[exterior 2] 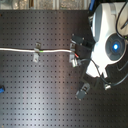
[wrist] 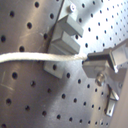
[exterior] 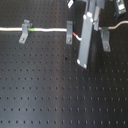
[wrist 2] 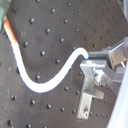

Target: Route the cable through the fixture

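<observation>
While the cable [exterior: 47, 30] lies across the far part of the black perforated tabletop [exterior: 45, 90], it runs from the first exterior view's left edge through the left clip [exterior: 24, 31], with its green band [exterior: 32, 30] just right of that clip, then on to the middle clip [exterior: 69, 32], where the red-orange section [exterior: 75, 35] shows just past it. A third clip [exterior: 104, 39] stands further right in the first exterior view, and white cord curves up toward the right edge beyond it. In the second exterior view the cable [exterior 2: 20, 49] follows the same line, through one clip [exterior 2: 37, 52] to the next clip [exterior 2: 74, 56], beside the white arm body [exterior 2: 107, 42] with its blue light. The gripper [wrist: 95, 65] shows in both wrist views with the jaws pinching the cable partway along its length: in the second wrist view the cord [wrist: 35, 56] passes in front of a grey clip [wrist: 64, 41] into the fingertips; in the first wrist view the cord [wrist 2: 45, 82] loops in an S from the red-orange section to the gripper [wrist 2: 92, 62]. A small blue object [exterior 2: 2, 90] sits at the second exterior view's left edge. No legible writing or labels anywhere.
</observation>
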